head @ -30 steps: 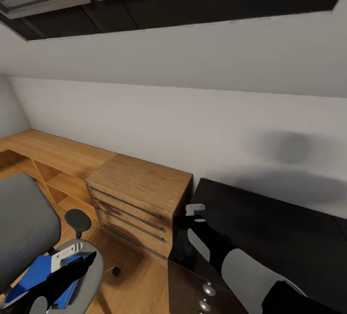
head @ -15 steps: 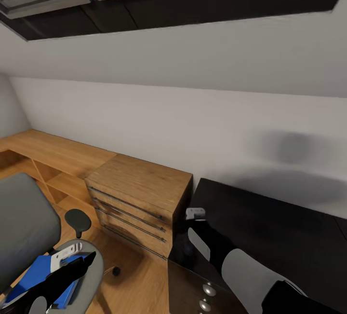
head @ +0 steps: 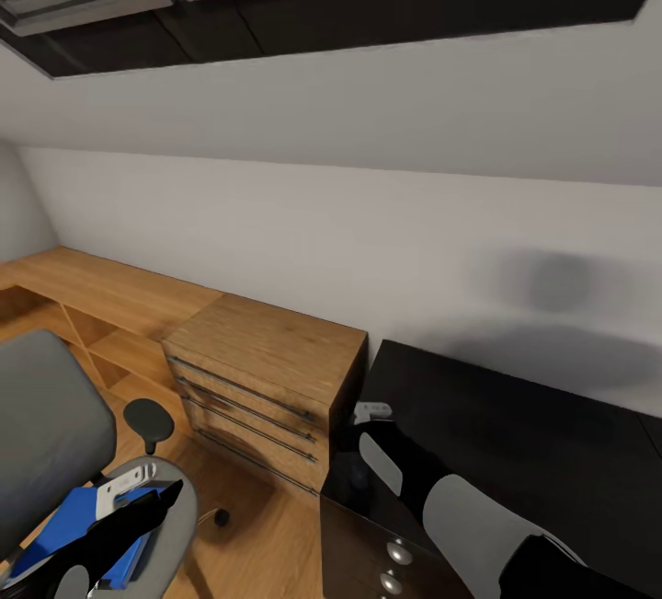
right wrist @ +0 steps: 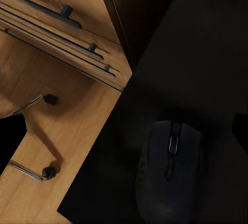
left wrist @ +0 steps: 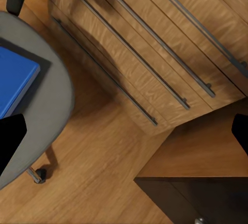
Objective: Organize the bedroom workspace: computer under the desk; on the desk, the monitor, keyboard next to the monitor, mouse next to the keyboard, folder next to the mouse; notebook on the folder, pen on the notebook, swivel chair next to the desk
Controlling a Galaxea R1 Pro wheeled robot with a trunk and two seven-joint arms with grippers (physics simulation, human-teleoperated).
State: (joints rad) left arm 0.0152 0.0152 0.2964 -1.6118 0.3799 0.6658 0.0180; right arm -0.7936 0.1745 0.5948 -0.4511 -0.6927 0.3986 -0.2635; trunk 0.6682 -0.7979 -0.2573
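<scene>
— Right gripper [head: 372,412]: white, blocky, hanging over the near corner of the desk [head: 533,433], whose top is flat matte black. The right wrist view shows its two dark fingertips at the frame edges, wide apart, nothing between them.

— And under it?

— That view shows a rounded black mouse [right wrist: 169,175] with a thin scroll wheel, lying on the black top near its edge; from the head it's a faint dark shape just left of the arm.

— Left gripper [head: 129,487]?

— White, over the swivel chair [head: 46,433], grey upholstery, round black armrest. Jaws spread, empty. A flat blue folder [head: 74,525] lies on the seat.

— Anything else?

— Light-wood cabinet [head: 267,369], grained, with long thin metal handles, just beside the desk; wood plank floor [left wrist: 108,162].
</scene>
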